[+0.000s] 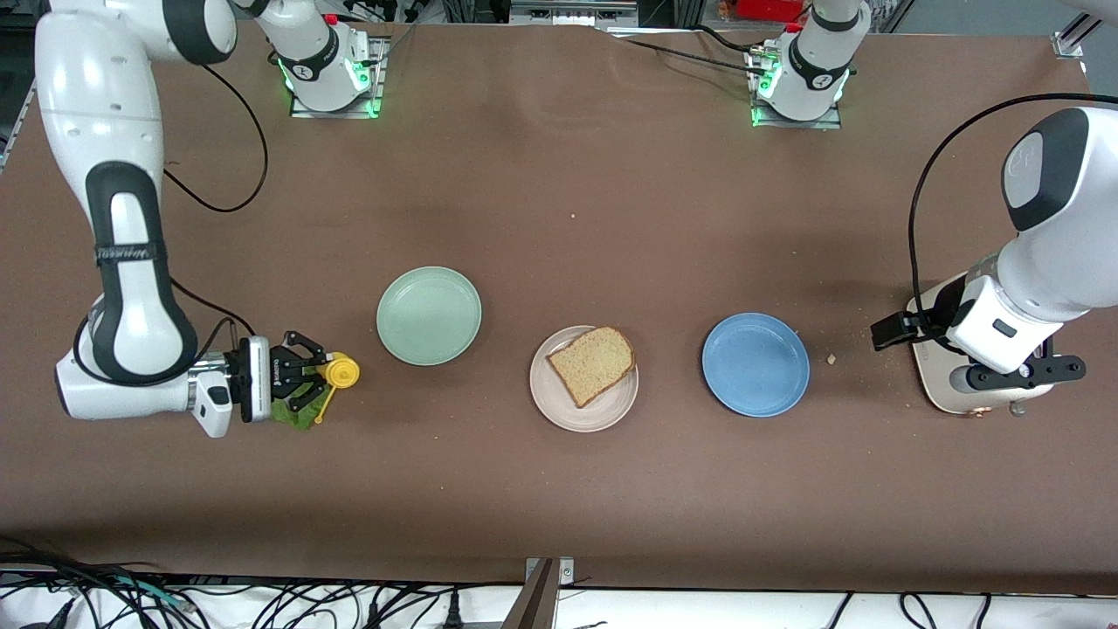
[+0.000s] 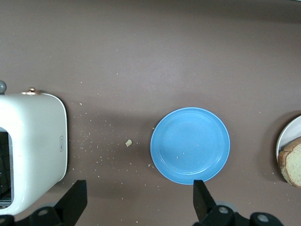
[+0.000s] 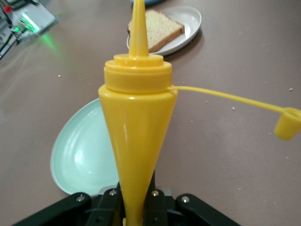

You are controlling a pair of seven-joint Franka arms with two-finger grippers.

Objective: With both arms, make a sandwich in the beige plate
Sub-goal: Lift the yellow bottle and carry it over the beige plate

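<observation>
While in right tool (image 3: 134, 207), yellow bottle (image 3: 136, 127) well apart from beige plate (image 1: 559, 412).

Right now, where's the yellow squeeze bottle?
The yellow squeeze bottle is held in the right pincer at the right arm's end of the table, beside the mint-green plate, over a green lettuce leaf.

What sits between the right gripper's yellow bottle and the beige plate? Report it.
The mint-green plate, empty, lies between the yellow bottle in the right gripper and the beige plate with its bread slice; the front view shows it.
</observation>
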